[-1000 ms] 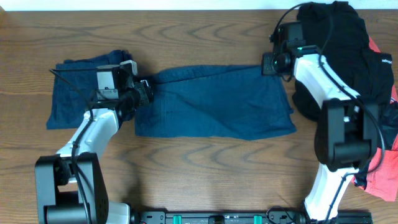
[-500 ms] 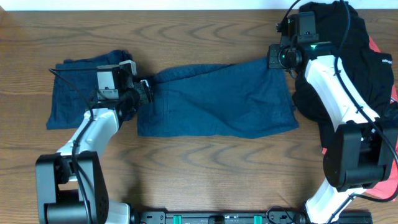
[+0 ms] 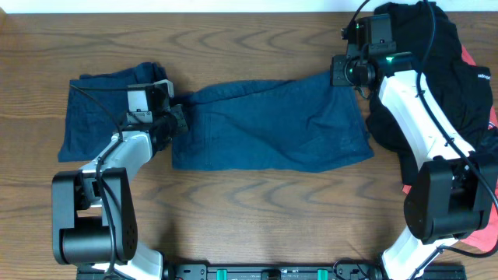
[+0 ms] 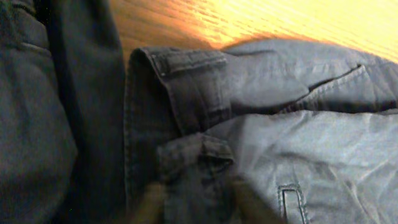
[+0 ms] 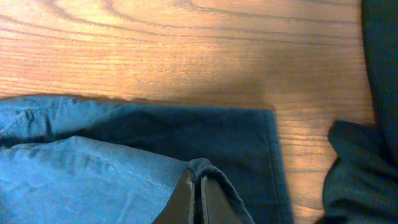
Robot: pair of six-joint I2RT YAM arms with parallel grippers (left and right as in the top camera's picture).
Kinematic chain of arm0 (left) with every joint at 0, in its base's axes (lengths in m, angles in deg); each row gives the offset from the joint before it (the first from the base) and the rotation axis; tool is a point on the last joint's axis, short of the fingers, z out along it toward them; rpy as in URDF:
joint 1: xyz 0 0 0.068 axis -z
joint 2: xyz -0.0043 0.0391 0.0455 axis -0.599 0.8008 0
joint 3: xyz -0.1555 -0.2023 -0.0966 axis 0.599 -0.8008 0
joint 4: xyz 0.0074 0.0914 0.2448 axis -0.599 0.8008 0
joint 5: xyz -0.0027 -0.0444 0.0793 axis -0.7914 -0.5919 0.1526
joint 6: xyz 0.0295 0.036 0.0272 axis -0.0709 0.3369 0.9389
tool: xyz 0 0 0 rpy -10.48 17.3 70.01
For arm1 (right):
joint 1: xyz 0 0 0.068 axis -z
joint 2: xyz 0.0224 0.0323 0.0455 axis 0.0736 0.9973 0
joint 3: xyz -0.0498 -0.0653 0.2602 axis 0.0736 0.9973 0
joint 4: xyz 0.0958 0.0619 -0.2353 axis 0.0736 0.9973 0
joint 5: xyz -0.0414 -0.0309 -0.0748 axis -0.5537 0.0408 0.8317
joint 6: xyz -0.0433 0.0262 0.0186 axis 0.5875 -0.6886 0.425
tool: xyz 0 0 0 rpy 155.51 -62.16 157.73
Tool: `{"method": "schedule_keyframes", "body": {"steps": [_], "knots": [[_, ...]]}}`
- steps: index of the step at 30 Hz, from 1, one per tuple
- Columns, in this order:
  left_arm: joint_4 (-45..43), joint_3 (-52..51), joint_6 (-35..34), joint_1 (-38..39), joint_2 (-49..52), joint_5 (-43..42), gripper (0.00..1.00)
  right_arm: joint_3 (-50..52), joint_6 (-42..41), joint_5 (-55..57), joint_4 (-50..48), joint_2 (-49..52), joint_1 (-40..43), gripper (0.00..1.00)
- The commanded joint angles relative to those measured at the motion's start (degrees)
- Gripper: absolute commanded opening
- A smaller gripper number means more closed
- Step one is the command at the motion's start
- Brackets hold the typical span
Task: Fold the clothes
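The near part of the wooden table is taken up by the two arm bases and a black rail between them. Across the middle, a dark navy garment is spread flat and wrinkled, its long axis running left to right. Its left end is gathered into a bunched fold, on which the left gripper is closing; in the left wrist view the blurred fingers are seen on either side of a seamed flap of cloth. Just beside that end, to the left, a second navy garment is laid in a folded block, touching the first. The far right corner of the spread garment is pinched by the right gripper, whose jaws are drawn tight together on the hemmed edge. Beyond and to the right, a black garment with a small white logo is heaped at the far corner, and a coral red garment is seen at its outer edge.
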Motion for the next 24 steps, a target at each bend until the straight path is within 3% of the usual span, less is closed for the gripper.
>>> {"method": "schedule_keyframes", "body": {"steps": [1,5,9,14,24], "knots": [[-1.29,1.49,0.09,0.04,0.37,-1.57,0.06,-0.33,-0.57,-0.11,-0.09,-1.84,-0.63,0.01],[-3.56,1.49,0.07,0.02,-1.79,-6.88,0.06,-0.33,-0.57,1.75,-0.15,-1.84,-0.57,0.01],[-3.30,1.49,0.07,-0.04,-5.97,-6.80,0.06,-0.33,-0.57,1.75,-0.44,-2.45,-0.57,0.01],[-2.93,1.49,0.04,-0.02,-9.92,-2.21,0.06,-0.33,-0.59,4.66,-3.30,-5.99,-0.57,0.01],[-5.07,1.49,0.07,0.04,-7.26,3.21,0.06,-0.33,-0.55,10.99,-13.38,-5.73,-0.57,0.01]]}}
